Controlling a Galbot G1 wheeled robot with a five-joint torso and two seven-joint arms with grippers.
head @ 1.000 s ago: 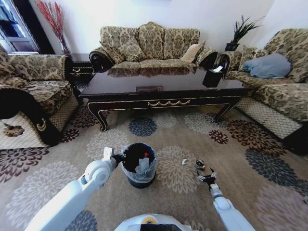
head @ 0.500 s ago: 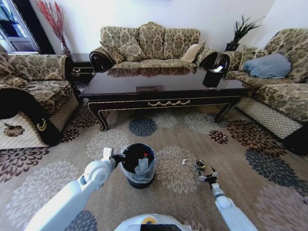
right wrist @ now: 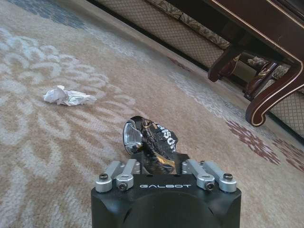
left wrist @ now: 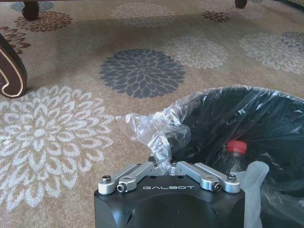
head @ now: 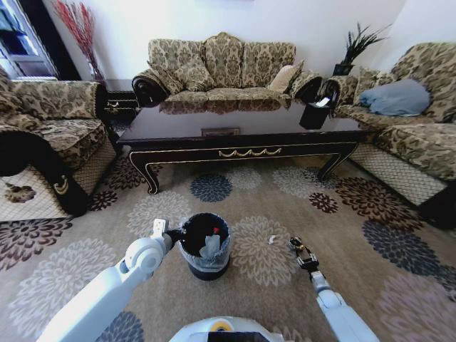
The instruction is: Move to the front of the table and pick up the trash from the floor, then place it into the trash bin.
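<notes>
The bin [head: 205, 244] stands on the floor [head: 370, 235] at about 6 o'clock from the table [head: 235, 128], which spans the room ahead. The left pincer [left wrist: 164, 164] is clamped on a bunch of the bag [left wrist: 156, 130] at the bin's rim, at the bin's 9 o'clock in the head view; inside the bin lie a bottle [left wrist: 236, 156] with a red cap and something white. The right pincer [right wrist: 152, 159] is low over the floor at the bin's 3 o'clock and has its jaws around a dark, shiny wrapper [right wrist: 148, 137] — the wrapper seems to be still on the floor, though that is hard to judge. A crumpled white scrap [right wrist: 67, 96] lies on the floor near it, at about 10 o'clock from the right pincer in the head view — apart from the wrapper.
</notes>
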